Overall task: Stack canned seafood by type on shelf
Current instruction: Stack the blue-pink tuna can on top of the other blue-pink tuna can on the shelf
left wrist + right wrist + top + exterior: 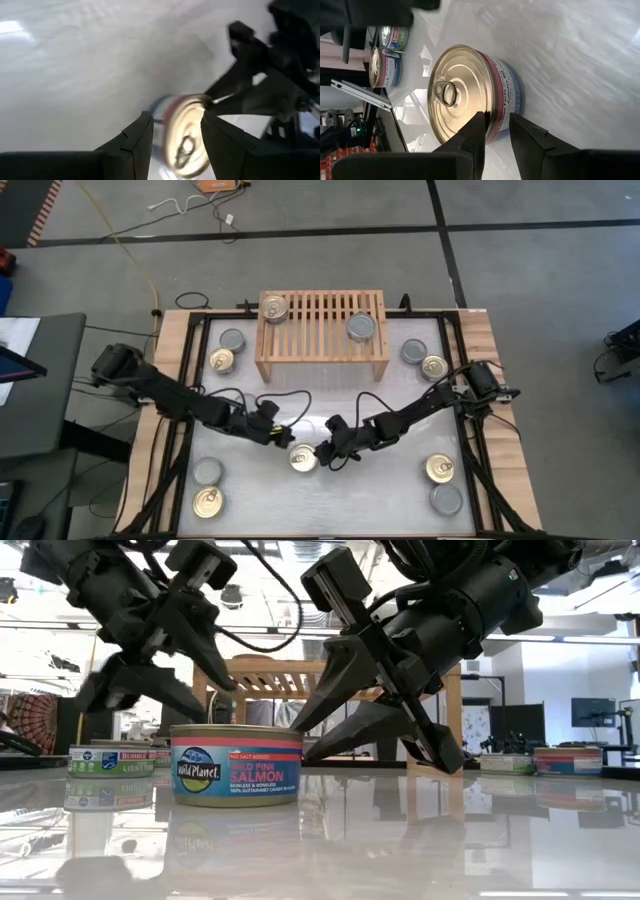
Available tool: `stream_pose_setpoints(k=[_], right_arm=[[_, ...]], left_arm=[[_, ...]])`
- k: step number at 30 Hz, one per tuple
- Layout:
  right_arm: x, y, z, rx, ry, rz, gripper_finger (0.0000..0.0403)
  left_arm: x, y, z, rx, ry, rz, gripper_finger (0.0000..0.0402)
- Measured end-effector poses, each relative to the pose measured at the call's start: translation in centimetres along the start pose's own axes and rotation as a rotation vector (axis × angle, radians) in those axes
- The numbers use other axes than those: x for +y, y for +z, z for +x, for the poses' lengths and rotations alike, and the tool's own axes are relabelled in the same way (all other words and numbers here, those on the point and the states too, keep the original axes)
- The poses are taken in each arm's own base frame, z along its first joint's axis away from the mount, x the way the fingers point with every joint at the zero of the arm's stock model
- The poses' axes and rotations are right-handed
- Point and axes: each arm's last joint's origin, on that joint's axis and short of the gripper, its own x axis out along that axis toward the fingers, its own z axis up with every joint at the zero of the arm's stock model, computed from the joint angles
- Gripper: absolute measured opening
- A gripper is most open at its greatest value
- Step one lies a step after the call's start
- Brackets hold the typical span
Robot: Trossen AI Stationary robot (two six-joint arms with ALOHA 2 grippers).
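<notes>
Upright on the glossy white table top (400, 405), near its front middle and well short of the low light-wood slatted shelf (320, 352): one small round flat salmon tin with a gold pull-ring top and a blue-and-pink label (303, 457). Flanked closely on both sides, by the dark two-finger left gripper (278, 435) on one side and the dark two-finger right gripper (330, 454) on the other. Left gripper partly open, tilted down over the tin, holding nothing; from its wrist view, the tin just ahead of the gap between the fingers rather than inside it. Right gripper also parted and empty, slanted low towards the table, its tips just beside the tin's rim and label wall; touching or not, hard to tell. Probably crowded in like this because only one arm needs the tin, with the other hovering close by. Already up on the shelf's slats: a gold-topped tin (273, 308) at the left end and a silver-grey plain-topped tin (360, 327) right of centre, well apart, presumably as the seeds of two separate stacks by type. Most likely headed, then, for the top of the gold one. Loose on the table near the corners: the remaining gold and silver tins (440, 469), untouched.
</notes>
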Motion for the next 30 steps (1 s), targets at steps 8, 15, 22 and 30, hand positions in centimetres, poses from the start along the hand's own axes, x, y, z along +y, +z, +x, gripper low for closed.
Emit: stream_pose_setpoints(k=[8, 15, 22, 30], right_arm=[[0.1, 0.0, 0.0, -0.004, 0.015, -0.007, 0.0084], [0.2, 0.1, 0.0, -0.005, 0.022, -0.009, 0.0064], [0.2, 0.1, 0.0, -0.005, 0.022, -0.011, 0.0063], [0.2, 0.0, 0.0, -0.005, 0.022, -0.011, 0.0063]], left_arm=[[0.3, -1.2, -2.2, 0.045, 0.05, -0.041, 0.0156], [0.7, -3.5, -2.7, 0.125, 0.067, -0.082, 0.0156], [1.2, -5.2, -3.1, 0.09, 0.018, -0.149, 0.0156], [1.3, -6.4, -3.4, 0.023, -0.026, -0.177, 0.0156]])
